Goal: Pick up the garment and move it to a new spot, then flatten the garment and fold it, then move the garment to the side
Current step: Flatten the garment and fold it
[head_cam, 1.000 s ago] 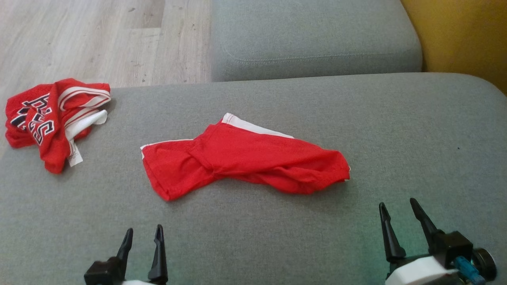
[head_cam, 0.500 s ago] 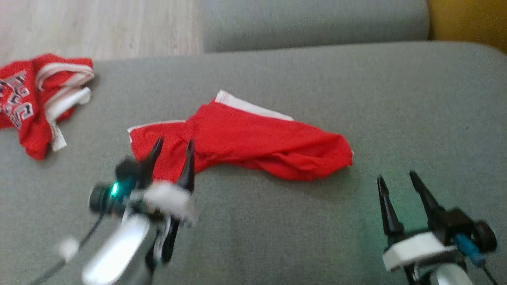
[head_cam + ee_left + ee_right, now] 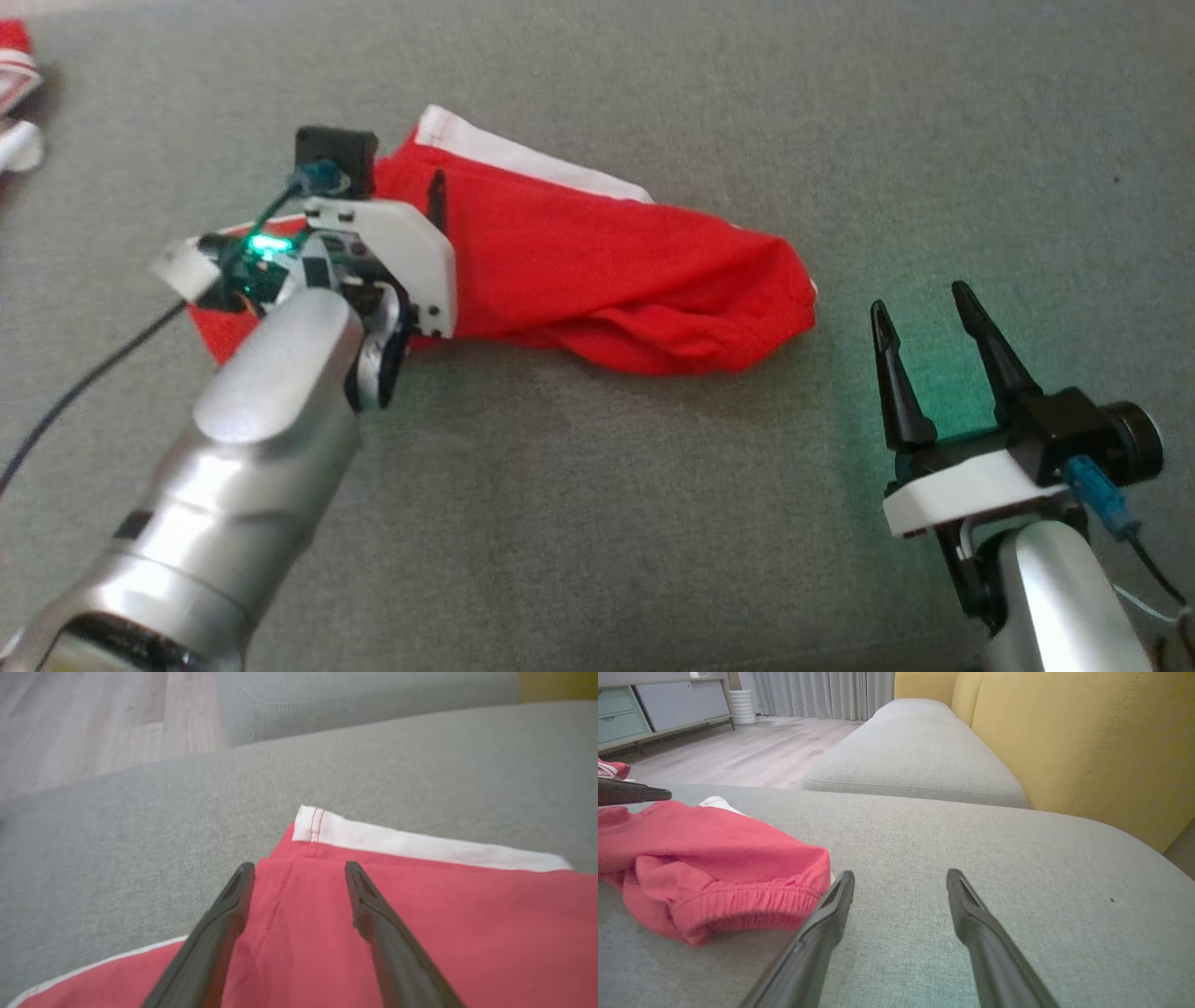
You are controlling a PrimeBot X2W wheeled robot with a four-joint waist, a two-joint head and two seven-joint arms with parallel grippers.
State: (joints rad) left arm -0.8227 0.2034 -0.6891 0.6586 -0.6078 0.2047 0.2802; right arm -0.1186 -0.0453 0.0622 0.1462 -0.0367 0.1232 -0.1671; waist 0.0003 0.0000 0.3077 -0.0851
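1. The grey sofa seat [image 3: 597,523] spreads across the head view, and a yellow backrest [image 3: 1064,742] rises beyond it in the right wrist view.
2. The red garment [image 3: 607,261] lies crumpled near the middle of the seat. A white band runs along its far edge and its gathered elastic end points toward the robot's right.
3. The left gripper [image 3: 299,865] is over the garment's left part, its fingers spread to either side of a stitched seam, tips close to the white band. Nothing is pinched between them. Whether they touch the cloth cannot be told.
4. The right gripper [image 3: 920,299] is over bare cushion just beside the elastic end, fingers spread and empty.
5. A second red-and-white cloth [image 3: 14,56] lies at the far left edge.
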